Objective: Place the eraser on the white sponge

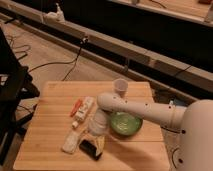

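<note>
The eraser (90, 149) is a small flat black block lying near the front edge of the wooden table (45, 125). The white sponge (71, 143) is a pale flat pad just left of it, a small gap apart. My gripper (95, 138) hangs at the end of the white arm (145, 111), over the eraser and partly hiding it. I cannot tell whether it touches the eraser.
An orange-red marker (76, 106) and a longer white tube (84, 111) lie behind the sponge. A green bowl (125, 124) sits right of the gripper, and a white cup (120, 88) stands at the table's back. Cables run over the floor to the left.
</note>
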`<move>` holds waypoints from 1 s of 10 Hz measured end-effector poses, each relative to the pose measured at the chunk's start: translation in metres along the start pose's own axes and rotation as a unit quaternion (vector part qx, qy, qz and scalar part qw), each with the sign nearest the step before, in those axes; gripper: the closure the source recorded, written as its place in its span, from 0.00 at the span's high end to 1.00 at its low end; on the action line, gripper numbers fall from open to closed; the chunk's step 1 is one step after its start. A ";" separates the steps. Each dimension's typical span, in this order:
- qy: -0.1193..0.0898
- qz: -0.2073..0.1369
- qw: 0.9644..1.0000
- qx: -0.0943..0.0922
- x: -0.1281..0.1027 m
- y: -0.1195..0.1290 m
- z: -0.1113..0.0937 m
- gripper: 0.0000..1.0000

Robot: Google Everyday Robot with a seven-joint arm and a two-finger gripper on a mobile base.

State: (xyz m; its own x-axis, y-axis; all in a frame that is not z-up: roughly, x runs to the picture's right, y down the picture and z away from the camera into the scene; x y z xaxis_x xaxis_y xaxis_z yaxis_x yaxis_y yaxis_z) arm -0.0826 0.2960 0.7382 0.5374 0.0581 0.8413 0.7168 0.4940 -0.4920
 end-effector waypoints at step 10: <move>0.002 0.030 1.000 0.008 0.040 -0.003 0.015 0.24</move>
State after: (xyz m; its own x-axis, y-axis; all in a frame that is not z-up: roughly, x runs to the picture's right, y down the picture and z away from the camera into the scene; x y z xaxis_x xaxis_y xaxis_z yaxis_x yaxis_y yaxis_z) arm -0.0702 0.3100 0.7764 0.5810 0.0853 0.8094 0.6760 0.5032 -0.5383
